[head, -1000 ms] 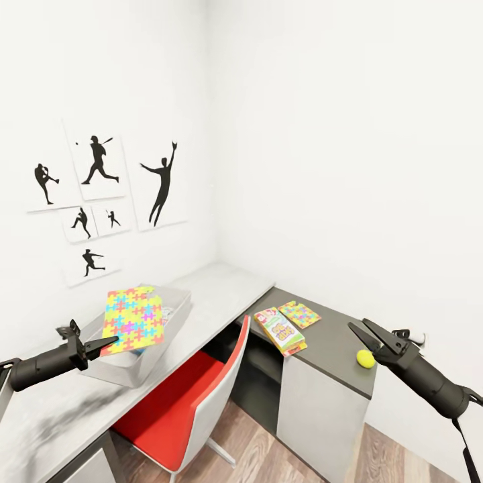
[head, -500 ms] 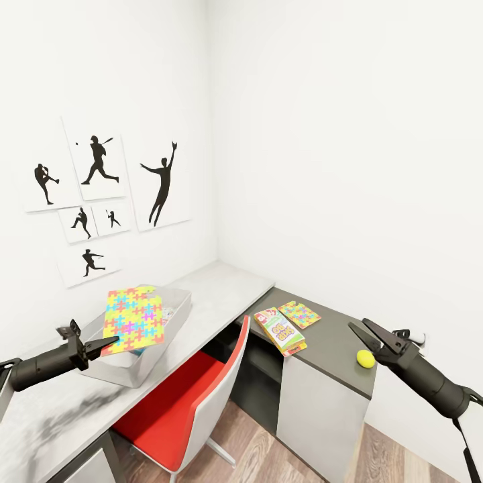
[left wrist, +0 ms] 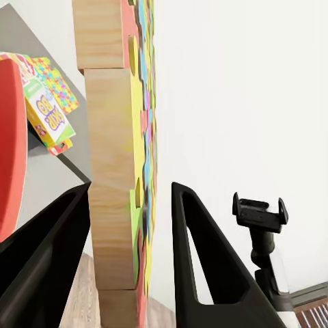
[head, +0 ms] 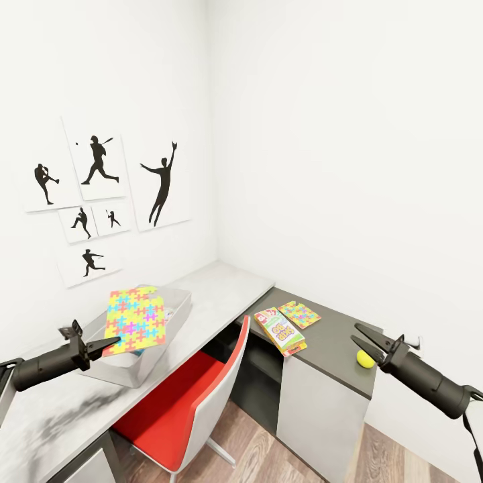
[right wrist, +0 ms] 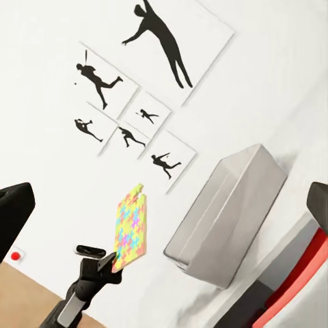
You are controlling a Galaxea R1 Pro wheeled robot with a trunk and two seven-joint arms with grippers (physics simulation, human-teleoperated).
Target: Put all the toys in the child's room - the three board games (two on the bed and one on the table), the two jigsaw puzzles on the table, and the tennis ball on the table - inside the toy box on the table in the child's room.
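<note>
My left gripper (head: 111, 345) is shut on a jigsaw puzzle (head: 135, 320), holding it tilted above the light-grey toy box (head: 176, 303) on the pale table (head: 225, 285). In the left wrist view the puzzle (left wrist: 116, 171) stands edge-on between the black fingers (left wrist: 205, 266). On the dark cabinet section lie the SKIP-BO board game (head: 282, 331), a second jigsaw puzzle (head: 299, 313) and the tennis ball (head: 365, 360). My right gripper (head: 355, 334) hangs open in the air away from the ball, holding nothing. The right wrist view shows the toy box (right wrist: 229, 215) and the held puzzle (right wrist: 130, 229).
A red and white chair (head: 194, 396) is pushed in between the two desk sections. Black baseball-player posters (head: 100, 194) hang on the left wall. White walls close the corner behind the table. Wood-plank floor (head: 268, 456) shows below the cabinet.
My right gripper has shifted slightly right and down, still away from the tennis ball. The left gripper and its puzzle have barely moved.
</note>
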